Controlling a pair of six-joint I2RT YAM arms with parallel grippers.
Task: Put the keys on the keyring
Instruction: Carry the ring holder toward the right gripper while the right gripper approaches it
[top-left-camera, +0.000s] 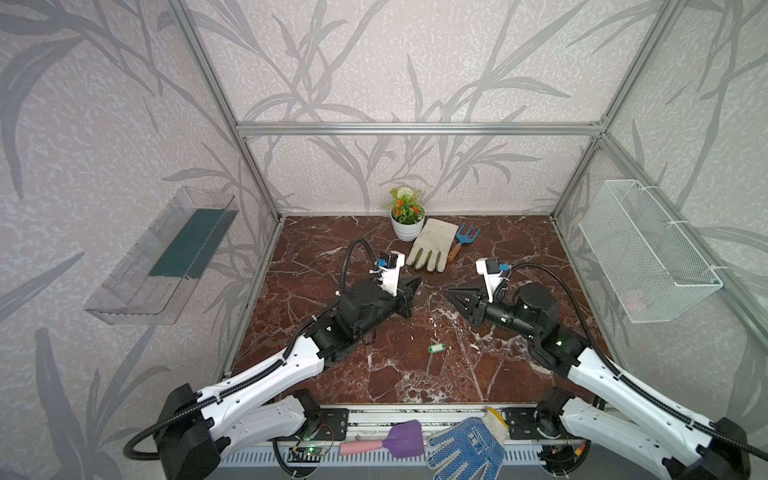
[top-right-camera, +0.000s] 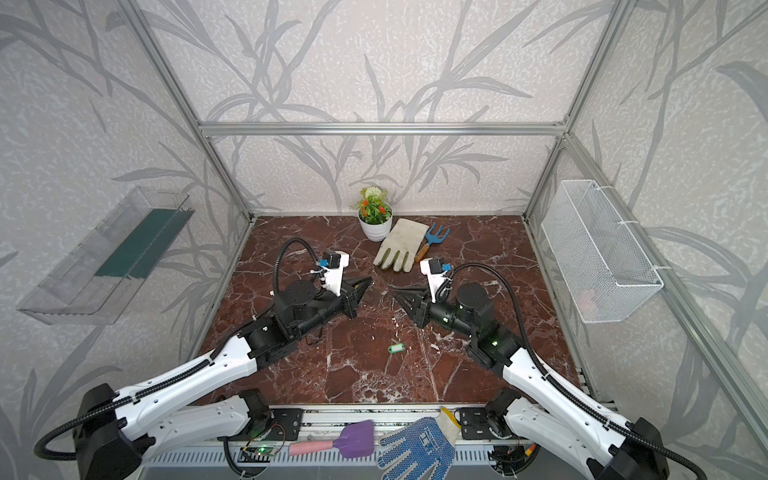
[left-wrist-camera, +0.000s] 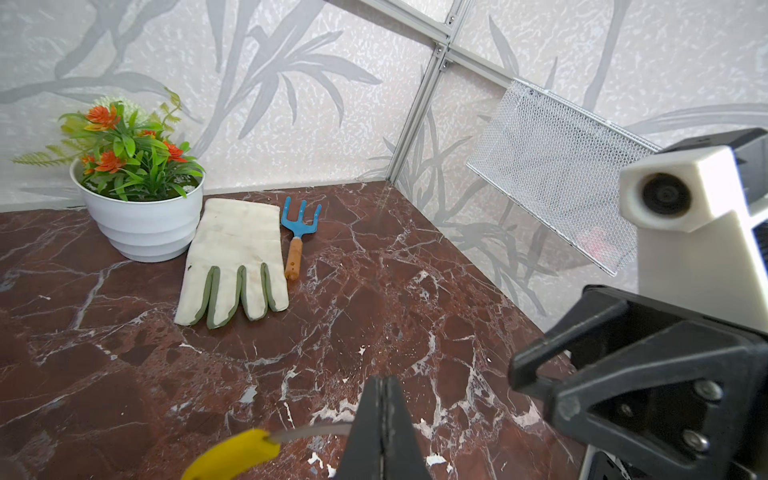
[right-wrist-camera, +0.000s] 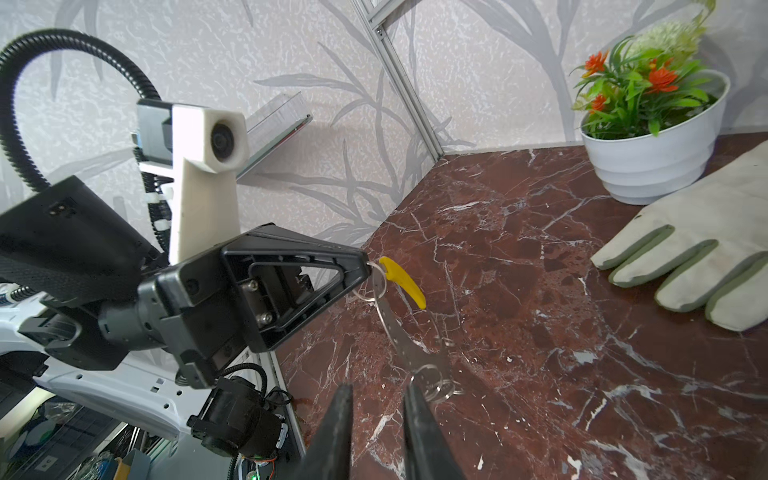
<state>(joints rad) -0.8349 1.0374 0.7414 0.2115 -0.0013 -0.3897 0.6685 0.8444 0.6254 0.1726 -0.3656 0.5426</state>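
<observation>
Left claw (right-wrist-camera: 368, 264) is clenched on the keyring (right-wrist-camera: 392, 328) beside its yellow sleeve (right-wrist-camera: 403, 281); hold it steady. Green key tag (top-left-camera: 436, 347) lies loose on the worktop (top-left-camera: 374, 374) nearer you. Right claw (right-wrist-camera: 378, 388) is parted and empty, next to the small rings (right-wrist-camera: 436, 384). Pinch the tag's body and leave its loop free.

No legible txt, brands, nos. or signs; green key tag (top-left-camera: 436, 347) label window too small to read.

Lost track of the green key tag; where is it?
In both top views the green key tag lies on the marble table, near centre, just camera-side of the right gripper.
</observation>
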